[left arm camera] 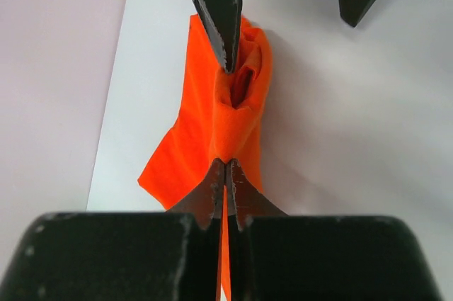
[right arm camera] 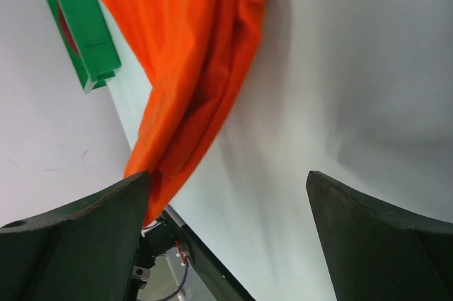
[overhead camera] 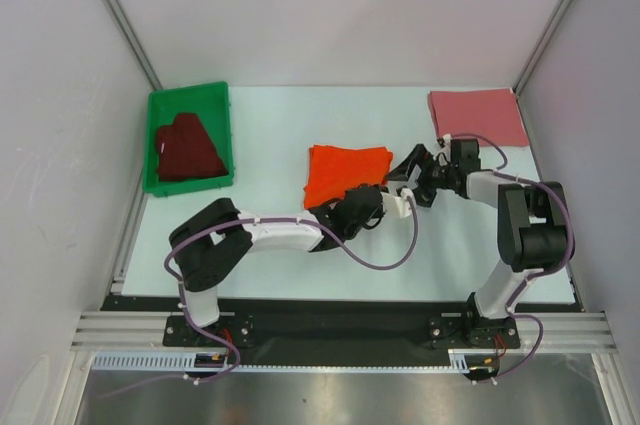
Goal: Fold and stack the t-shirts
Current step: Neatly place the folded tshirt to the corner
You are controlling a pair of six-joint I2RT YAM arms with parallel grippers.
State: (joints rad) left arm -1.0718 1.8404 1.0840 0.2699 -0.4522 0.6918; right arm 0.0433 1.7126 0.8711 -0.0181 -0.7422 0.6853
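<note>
The bright orange t-shirt (overhead camera: 345, 170) lies mid-table, loosely folded. My left gripper (overhead camera: 356, 205) is at its near right corner, and the left wrist view shows that gripper (left arm camera: 226, 163) shut on a bunched fold of the orange t-shirt (left arm camera: 226, 103). My right gripper (overhead camera: 404, 177) hovers open just right of the shirt, holding nothing. In the right wrist view its fingers (right arm camera: 78, 244) stand wide apart beside the hanging orange t-shirt (right arm camera: 191, 67). The dusty pink t-shirt (overhead camera: 478, 115) lies folded at the back right. The dark maroon t-shirt (overhead camera: 188, 150) sits in the bin.
A green plastic bin (overhead camera: 222, 135) stands at the back left, also seen as the green bin (right arm camera: 78, 25) in the right wrist view. White walls enclose the table on three sides. The right gripper's fingertips (left arm camera: 216, 10) show above the shirt in the left wrist view.
</note>
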